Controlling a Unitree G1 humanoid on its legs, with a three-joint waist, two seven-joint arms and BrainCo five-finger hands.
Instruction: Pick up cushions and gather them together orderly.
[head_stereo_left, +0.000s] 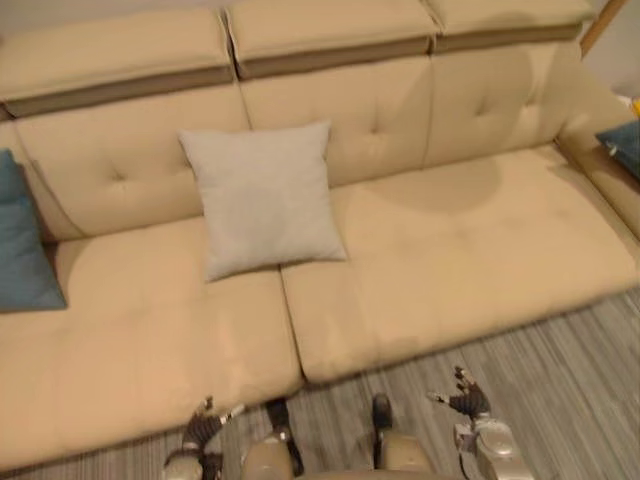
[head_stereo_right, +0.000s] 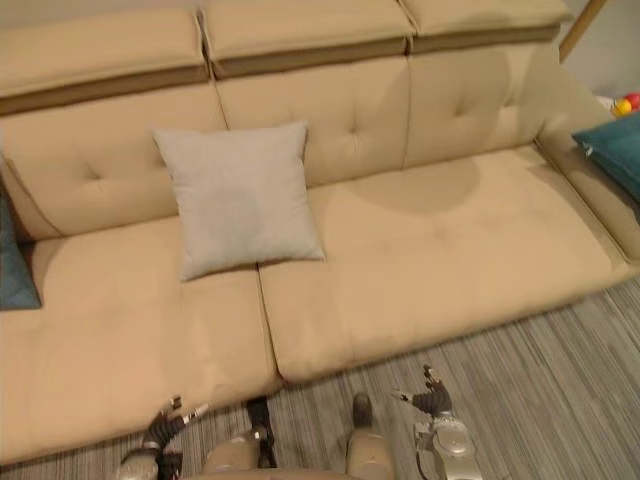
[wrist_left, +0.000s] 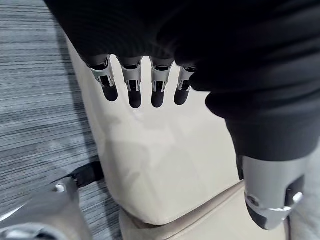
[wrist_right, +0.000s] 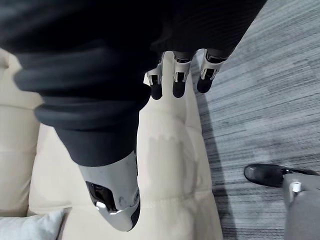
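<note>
Left hand (head_stereo_left: 203, 425) and right hand (head_stereo_left: 467, 402) hang low at the front edge of the sofa (head_stereo_left: 450, 250), fingers (wrist_left: 132, 90) straight and relaxed, holding nothing. Grey cushion (head_stereo_left: 262, 197) sits well beyond the left fingers, leaning on the backrest. Blue cushion (head_stereo_left: 20, 240) lies far out past the left fingers at the sofa end. Teal cushion (head_stereo_right: 612, 148) lies far past the right fingers at the other end. Striped floor (head_stereo_left: 560, 370) is below the right fingers.

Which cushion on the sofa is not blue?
The light grey cushion leaning on the backrest left of the middle; the left-end cushion and the right-end cushion are both blue.
</note>
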